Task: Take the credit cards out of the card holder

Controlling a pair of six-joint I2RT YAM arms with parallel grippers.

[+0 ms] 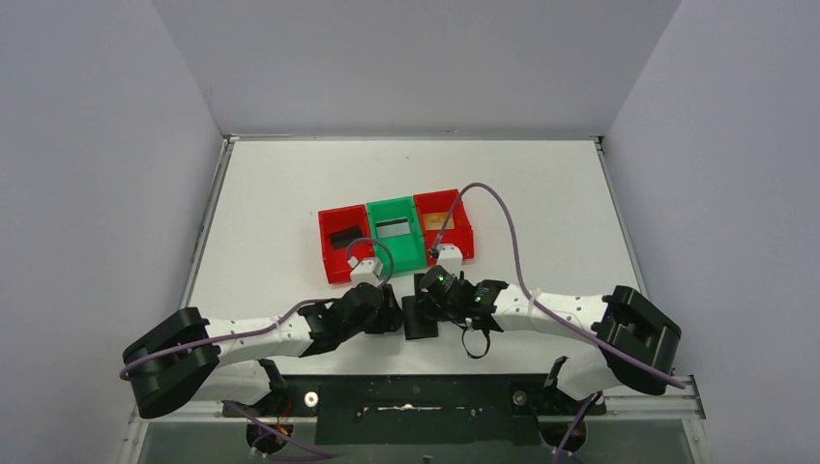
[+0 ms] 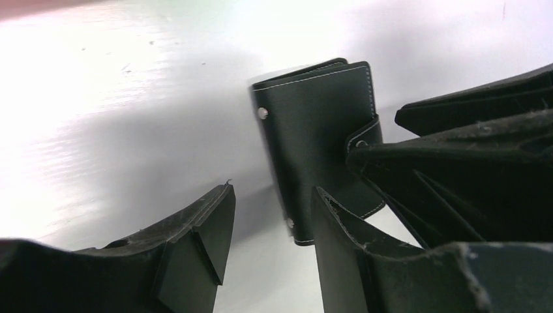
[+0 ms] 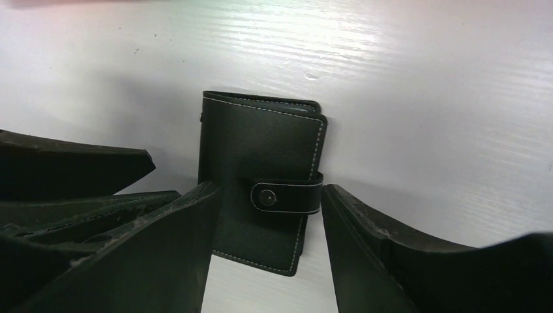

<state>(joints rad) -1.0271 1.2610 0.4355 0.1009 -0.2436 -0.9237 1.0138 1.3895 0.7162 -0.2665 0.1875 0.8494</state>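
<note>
The card holder (image 1: 421,317) lies closed on the table between the two grippers, its snap tab (image 3: 283,195) fastened. In the left wrist view the card holder (image 2: 313,124) sits beyond my right finger (image 2: 339,241). My left gripper (image 2: 272,195) is open with the card holder's edge showing between its fingers. My right gripper (image 3: 269,189) is open and straddles the card holder (image 3: 261,150) at the tab. A black credit card (image 1: 343,237), a silver-grey one (image 1: 393,229) and an orange-gold one (image 1: 437,221) lie in the bins behind.
Three joined bins stand mid-table: a red bin (image 1: 329,261) on the left, a green bin (image 1: 406,259) in the middle and a red bin (image 1: 462,237) on the right. White walls close in the table on three sides.
</note>
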